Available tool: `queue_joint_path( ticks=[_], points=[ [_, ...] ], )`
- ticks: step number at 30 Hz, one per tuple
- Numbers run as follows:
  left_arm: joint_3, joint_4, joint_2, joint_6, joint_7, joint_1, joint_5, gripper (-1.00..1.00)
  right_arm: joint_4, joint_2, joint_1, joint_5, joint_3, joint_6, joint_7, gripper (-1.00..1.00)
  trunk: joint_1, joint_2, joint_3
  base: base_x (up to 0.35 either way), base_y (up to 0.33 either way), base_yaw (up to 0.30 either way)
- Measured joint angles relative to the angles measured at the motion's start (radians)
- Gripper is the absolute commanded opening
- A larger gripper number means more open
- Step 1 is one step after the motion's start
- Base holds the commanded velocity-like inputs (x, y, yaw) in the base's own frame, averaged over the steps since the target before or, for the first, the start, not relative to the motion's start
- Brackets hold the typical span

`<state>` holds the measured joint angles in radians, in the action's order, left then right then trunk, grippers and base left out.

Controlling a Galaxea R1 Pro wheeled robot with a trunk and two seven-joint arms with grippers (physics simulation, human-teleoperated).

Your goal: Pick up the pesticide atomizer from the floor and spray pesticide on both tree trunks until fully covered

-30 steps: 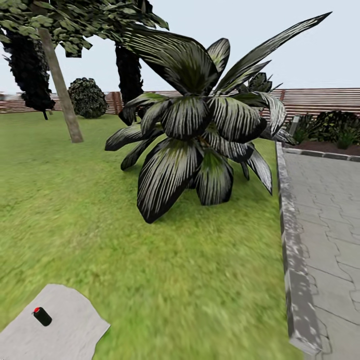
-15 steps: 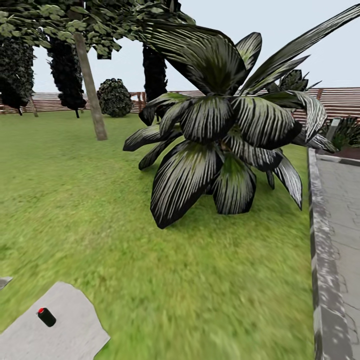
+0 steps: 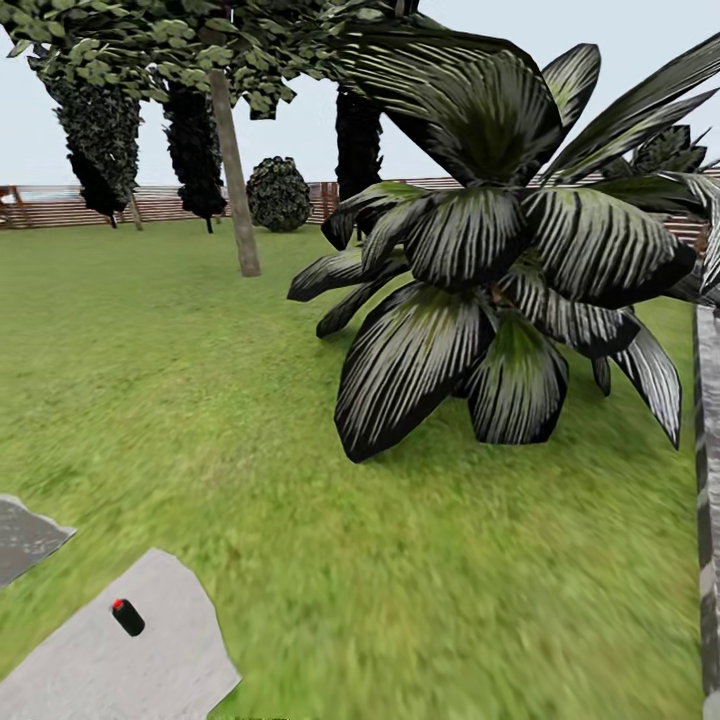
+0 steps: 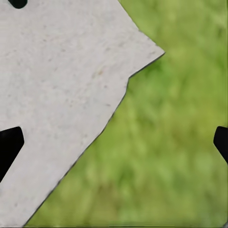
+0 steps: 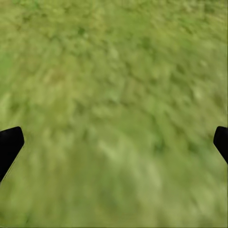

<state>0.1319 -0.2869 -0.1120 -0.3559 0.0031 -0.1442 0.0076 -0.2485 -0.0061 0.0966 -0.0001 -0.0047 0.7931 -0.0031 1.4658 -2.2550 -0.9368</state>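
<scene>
The pesticide atomizer (image 3: 127, 617), a small black cylinder with a red tip, lies on its side on a pale grey paving slab (image 3: 150, 665) at the lower left of the head view. A tree with a smooth, leaning grey-brown trunk (image 3: 237, 190) stands far back on the lawn. In the left wrist view my left gripper (image 4: 114, 145) is open over the slab's edge (image 4: 71, 85) and grass, with a dark shape (image 4: 18, 2) at the frame's corner. My right gripper (image 5: 114, 145) is open over bare grass.
A big low palm with striped dark fronds (image 3: 500, 300) fills the right middle. A grey kerb (image 3: 708, 520) runs along the right edge. A second darker slab (image 3: 25, 535) lies at the left. Dark narrow trees, a round bush (image 3: 279, 194) and the slatted fence (image 3: 60, 205) close the back.
The head camera has turned left, so the palm, trunk and atomizer have slid right in the picture. The paved path has left the view and a second slab has come in at the left.
</scene>
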Motion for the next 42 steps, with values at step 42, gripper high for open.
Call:
queue_joint_path(
  ticks=[42],
  points=[
    [0.000, 0.000, 0.000, 0.002, 0.000, 0.000, 0.000, 1.00, 0.000, -0.002, 0.000, 0.000, -0.001, 0.000, -0.001, 1.00, 0.000, 0.000, 0.000, 0.184, -0.124, 0.200]
  ],
)
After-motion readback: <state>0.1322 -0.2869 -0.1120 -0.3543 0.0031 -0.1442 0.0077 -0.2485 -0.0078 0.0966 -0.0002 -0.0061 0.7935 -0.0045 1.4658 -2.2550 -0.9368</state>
